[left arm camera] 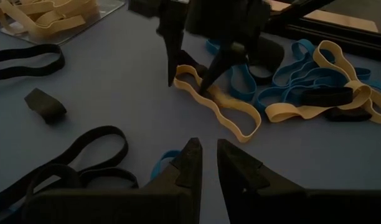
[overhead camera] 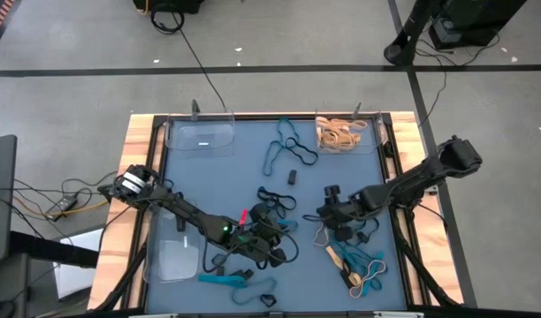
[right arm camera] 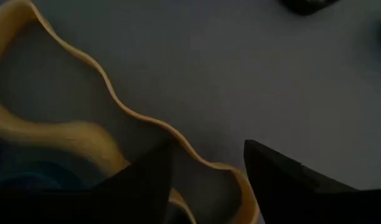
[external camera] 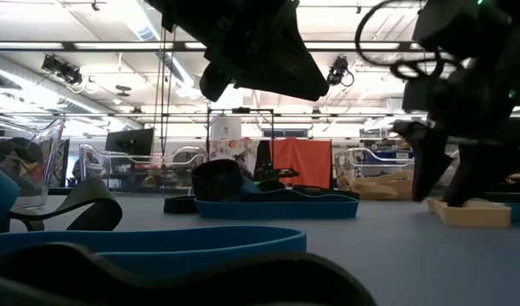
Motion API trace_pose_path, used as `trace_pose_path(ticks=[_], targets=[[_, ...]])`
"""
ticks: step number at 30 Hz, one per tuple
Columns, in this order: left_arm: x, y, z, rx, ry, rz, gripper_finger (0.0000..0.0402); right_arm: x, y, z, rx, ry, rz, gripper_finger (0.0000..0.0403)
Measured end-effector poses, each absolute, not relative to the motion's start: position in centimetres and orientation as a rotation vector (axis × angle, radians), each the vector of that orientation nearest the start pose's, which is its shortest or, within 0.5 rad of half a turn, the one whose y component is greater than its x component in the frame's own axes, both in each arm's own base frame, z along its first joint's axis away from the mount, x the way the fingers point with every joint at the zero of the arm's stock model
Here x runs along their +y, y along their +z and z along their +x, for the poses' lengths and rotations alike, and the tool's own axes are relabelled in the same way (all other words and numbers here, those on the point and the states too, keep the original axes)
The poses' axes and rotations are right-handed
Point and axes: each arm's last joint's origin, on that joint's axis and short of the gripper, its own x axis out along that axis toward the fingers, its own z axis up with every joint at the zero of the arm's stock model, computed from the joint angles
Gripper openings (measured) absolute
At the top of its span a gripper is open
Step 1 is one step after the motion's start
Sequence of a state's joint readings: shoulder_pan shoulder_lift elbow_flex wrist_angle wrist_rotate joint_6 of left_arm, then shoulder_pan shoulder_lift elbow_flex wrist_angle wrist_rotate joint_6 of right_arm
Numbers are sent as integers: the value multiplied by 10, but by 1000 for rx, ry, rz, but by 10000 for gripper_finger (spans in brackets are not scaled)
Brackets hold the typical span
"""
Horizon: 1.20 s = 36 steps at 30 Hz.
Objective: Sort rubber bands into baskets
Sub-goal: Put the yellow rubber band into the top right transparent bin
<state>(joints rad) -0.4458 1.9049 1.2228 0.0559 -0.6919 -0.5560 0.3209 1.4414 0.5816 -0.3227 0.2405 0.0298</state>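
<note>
A wavy tan rubber band (left arm camera: 221, 109) lies flat on the blue mat right of centre. My right gripper (left arm camera: 189, 79) is down at the band's far end, open, with one strand (right arm camera: 141, 118) running between its fingers. My left gripper (left arm camera: 209, 163) hovers left of it over black and blue bands, pointing at that band; its fingers are a narrow gap apart with nothing between them. Three clear baskets stand on the mat: one far left (overhead camera: 200, 137), one near left (overhead camera: 176, 259), and one far right (overhead camera: 346, 132) holding tan bands. My right gripper comes at the tan band from above, slanting, and its open fingers stand astride one strand near the band's end (left arm camera: 192, 76). One fingertip (left arm camera: 206, 86) is right at the strand, but I cannot tell whether it touches. The band lies flat on the mat.
A heap of blue, tan and black bands (overhead camera: 359, 265) lies at the near right, close in front of my right gripper. Black bands (overhead camera: 275, 199) lie at centre and blue ones (overhead camera: 226, 280) at the near edge. More bands (overhead camera: 284, 146) and a small black piece (overhead camera: 292, 176) lie farther back.
</note>
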Motion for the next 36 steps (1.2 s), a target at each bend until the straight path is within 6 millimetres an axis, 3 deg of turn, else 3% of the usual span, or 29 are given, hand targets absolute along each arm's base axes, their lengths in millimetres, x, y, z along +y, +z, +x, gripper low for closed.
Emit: trace_pose_path(ticks=[4, 9, 11, 18, 26, 36], targets=[[-159, 192, 376, 444, 373, -200, 53, 65, 123, 221, 1169, 74, -299, 161], [-159, 192, 376, 444, 373, -200, 53, 66, 128, 221, 1156, 100, -277, 38], [-159, 192, 376, 444, 374, -200, 53, 65, 134, 220, 1148, 93, -271, 15], [-159, 192, 376, 444, 373, -200, 53, 61, 175, 224, 978, -45, -275, 7], [-159, 192, 376, 442, 373, -202, 53, 33, 220, 215, 794, -281, -271, 5], [-159, 192, 376, 443, 373, -202, 53, -27, 264, 188, 615, -924, -401, 14]])
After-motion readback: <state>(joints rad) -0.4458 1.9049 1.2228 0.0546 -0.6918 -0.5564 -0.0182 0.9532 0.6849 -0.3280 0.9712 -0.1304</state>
